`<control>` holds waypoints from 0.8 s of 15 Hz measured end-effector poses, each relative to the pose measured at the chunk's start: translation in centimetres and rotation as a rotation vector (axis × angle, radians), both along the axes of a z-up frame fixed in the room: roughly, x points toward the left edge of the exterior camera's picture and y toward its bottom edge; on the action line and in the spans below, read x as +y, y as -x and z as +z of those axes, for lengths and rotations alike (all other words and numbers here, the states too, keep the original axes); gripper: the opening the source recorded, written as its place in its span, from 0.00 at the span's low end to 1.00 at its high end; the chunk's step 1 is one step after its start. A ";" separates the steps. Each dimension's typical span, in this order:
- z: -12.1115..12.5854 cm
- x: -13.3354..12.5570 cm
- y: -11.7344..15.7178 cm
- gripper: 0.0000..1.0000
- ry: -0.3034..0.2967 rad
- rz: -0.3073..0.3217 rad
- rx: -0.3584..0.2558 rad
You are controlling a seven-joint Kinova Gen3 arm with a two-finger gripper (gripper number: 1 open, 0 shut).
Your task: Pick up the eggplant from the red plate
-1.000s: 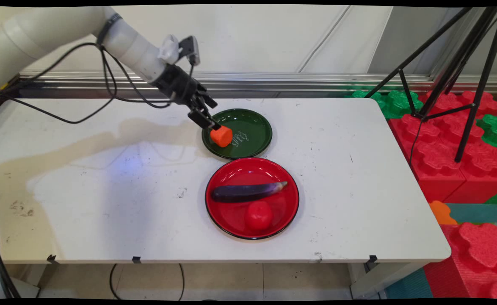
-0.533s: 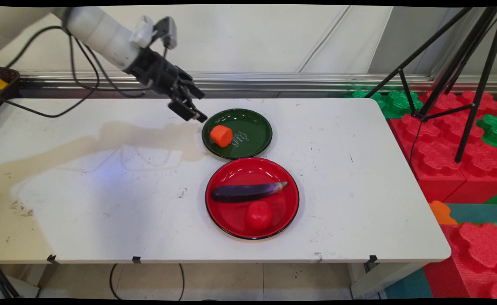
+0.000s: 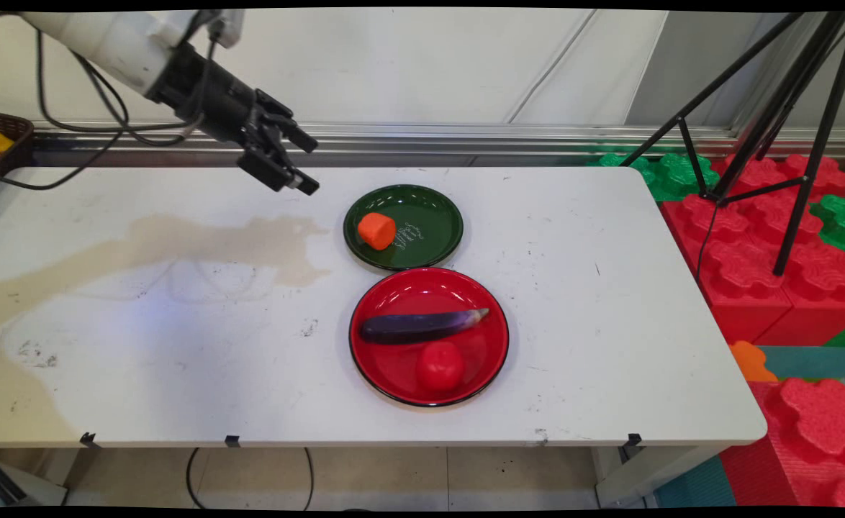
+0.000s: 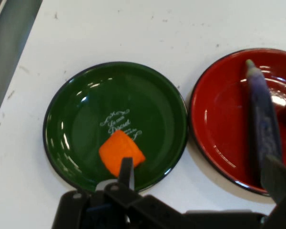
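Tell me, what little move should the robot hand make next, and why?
Probably lift up and away a little more. The gripper is open and empty, above the table's far left, apart from the green plate. The orange piece lies free on that plate, so nothing needs holding. The eggplant and red tomato sit in the red plate.

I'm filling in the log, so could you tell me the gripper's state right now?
Gripper: open, holding nothing, raised above the table, left of the green plate.
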State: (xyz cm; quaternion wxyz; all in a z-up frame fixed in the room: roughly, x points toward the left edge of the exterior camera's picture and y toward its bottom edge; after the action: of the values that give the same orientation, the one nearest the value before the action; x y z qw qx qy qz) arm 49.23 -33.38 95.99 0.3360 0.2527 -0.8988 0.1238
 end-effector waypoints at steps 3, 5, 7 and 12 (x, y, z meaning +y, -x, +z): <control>0.9 0.9 -0.3 1.00 0.000 -0.003 0.012; 1.5 1.6 -0.4 1.00 0.001 -0.005 0.021; 2.0 1.9 -0.4 1.00 -0.001 -0.006 0.028; 2.2 2.3 0.3 1.00 -0.021 -0.022 0.035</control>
State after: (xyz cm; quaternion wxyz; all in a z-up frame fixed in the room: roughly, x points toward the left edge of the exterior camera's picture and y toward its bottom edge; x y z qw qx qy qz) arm 48.96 -31.08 98.20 0.3503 0.2483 -0.8969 0.1061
